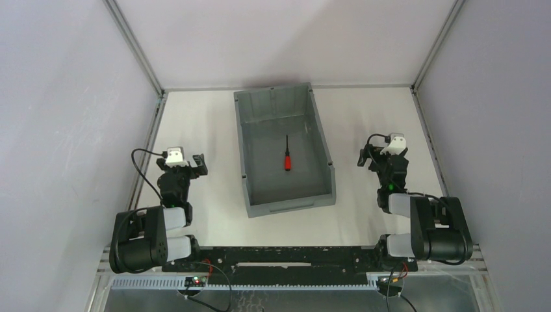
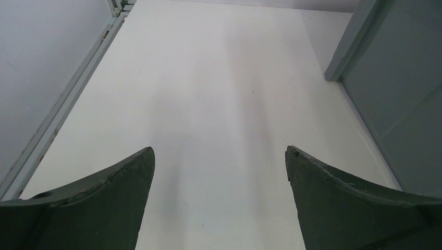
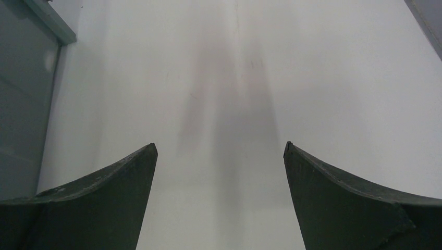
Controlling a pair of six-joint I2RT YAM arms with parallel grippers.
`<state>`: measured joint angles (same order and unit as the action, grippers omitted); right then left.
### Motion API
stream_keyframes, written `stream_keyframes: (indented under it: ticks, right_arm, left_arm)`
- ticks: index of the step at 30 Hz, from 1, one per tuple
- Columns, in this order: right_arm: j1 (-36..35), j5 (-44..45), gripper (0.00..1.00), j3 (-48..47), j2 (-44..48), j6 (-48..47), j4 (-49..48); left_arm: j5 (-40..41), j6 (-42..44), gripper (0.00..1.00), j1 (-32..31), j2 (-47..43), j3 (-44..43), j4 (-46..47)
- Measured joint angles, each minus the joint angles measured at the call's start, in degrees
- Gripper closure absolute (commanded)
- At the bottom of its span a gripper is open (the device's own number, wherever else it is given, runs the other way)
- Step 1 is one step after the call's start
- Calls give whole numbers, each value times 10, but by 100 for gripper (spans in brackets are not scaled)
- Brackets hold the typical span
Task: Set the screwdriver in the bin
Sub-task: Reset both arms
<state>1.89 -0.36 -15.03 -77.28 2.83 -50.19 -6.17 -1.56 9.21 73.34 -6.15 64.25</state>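
Note:
The screwdriver, red handle and thin black shaft, lies on the floor inside the grey bin in the middle of the table, shaft pointing away from me. My left gripper is open and empty, left of the bin over bare table. My right gripper is open and empty, right of the bin. In the left wrist view the left gripper is spread wide, with the bin's outer wall at the right. In the right wrist view the right gripper is spread wide, with the bin's wall at the left.
The white table is enclosed by pale walls with metal rails along the left and right sides. The arm bases and a black mounting bar sit at the near edge.

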Motion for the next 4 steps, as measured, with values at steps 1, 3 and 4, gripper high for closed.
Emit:
stream_keyframes:
  ticks: [1,3,4]
  right_arm:
    - [0,0,0,0,0,0,0]
    - [0,0,0,0,0,0,0]
    - [0,-1,0,0,0,0,0]
  left_arm:
    - [0,0,0,0,0,0,0]
    - [0,0,0,0,0,0,0]
    - [0,0,0,0,0,0,0]
